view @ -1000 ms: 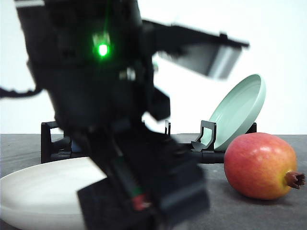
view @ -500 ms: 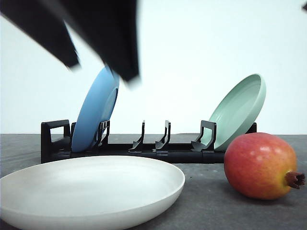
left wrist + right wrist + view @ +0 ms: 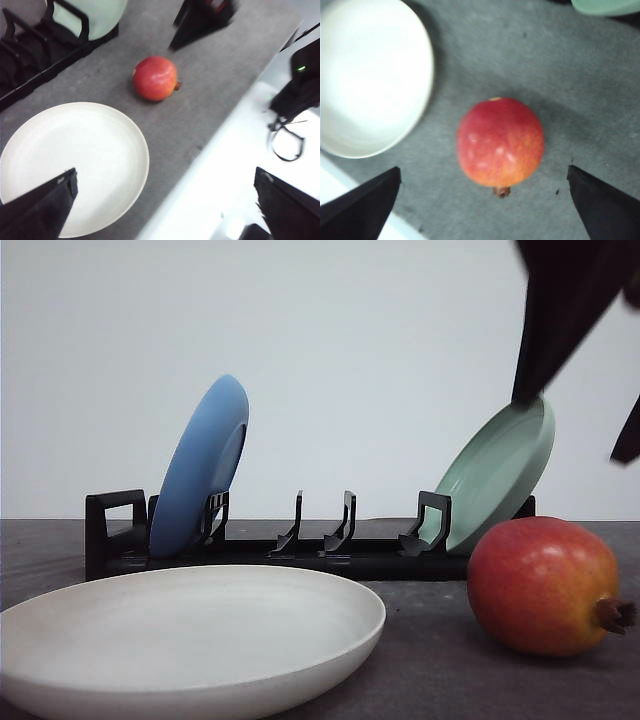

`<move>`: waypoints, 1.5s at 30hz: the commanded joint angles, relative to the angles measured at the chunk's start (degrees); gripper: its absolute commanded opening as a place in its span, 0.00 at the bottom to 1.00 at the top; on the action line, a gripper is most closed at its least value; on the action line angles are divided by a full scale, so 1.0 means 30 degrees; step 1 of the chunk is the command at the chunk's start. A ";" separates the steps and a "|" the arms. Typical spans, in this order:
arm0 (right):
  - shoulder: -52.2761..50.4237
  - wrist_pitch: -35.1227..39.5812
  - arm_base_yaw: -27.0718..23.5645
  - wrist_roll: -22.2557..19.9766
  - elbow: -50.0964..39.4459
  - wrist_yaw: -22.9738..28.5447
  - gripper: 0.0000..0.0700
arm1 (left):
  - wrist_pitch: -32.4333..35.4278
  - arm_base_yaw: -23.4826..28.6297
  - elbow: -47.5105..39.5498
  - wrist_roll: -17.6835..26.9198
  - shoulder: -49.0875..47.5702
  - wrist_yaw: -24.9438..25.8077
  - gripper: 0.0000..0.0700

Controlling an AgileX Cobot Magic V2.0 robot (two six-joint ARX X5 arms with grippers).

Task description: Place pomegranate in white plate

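My left arm has cleared the front view, and my right gripper, jaws wide, now hovers over the pomegranate, white plate at ten o'clock.

Even, bright, diffuse light is seen in all 3 views, and no harsh shadows are cast. In the front view the backdrop is an evenly exposed light grey; the pomegranate is rendered fairly sharp, with soft highlights on its skin and a faint shadow beneath it. The dark arm at the upper right is smeared by motion blur. In the left wrist view the pale surface beside the table is overexposed, and overall focus is soft. The right wrist view is blurred throughout; the white plate is washed out by glare.
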 commanded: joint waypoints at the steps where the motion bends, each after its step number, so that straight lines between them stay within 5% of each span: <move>1: 0.1028 0.0349 0.0386 -0.0292 0.0335 0.0352 1.00 | -0.0105 -0.0284 0.0182 -0.0072 -0.0368 0.0069 1.00; 19: 0.7398 0.1964 0.1391 -0.0514 0.0335 0.0845 0.99 | -0.1180 -0.0284 0.0182 -0.0454 -0.4203 0.0126 0.89; 22: 0.7431 0.2046 0.1412 -0.0425 0.0343 0.0839 0.77 | -0.1202 -0.0284 0.0182 -0.0531 -0.4362 0.0120 0.89; 28: 0.7445 0.0849 0.1779 0.0390 0.1919 0.0786 0.73 | -0.1182 -0.0284 0.0182 -0.0524 -0.4355 0.0120 0.89; 34: 0.7467 -0.0068 0.4004 0.1277 0.5154 0.0773 0.73 | -0.1075 -0.0284 0.0182 -0.0516 -0.4355 0.0021 0.89; 45: 0.8641 0.3604 0.9302 0.2570 0.6200 0.2004 0.73 | -0.0925 -0.0284 0.0182 -0.0524 -0.4355 -0.0026 0.89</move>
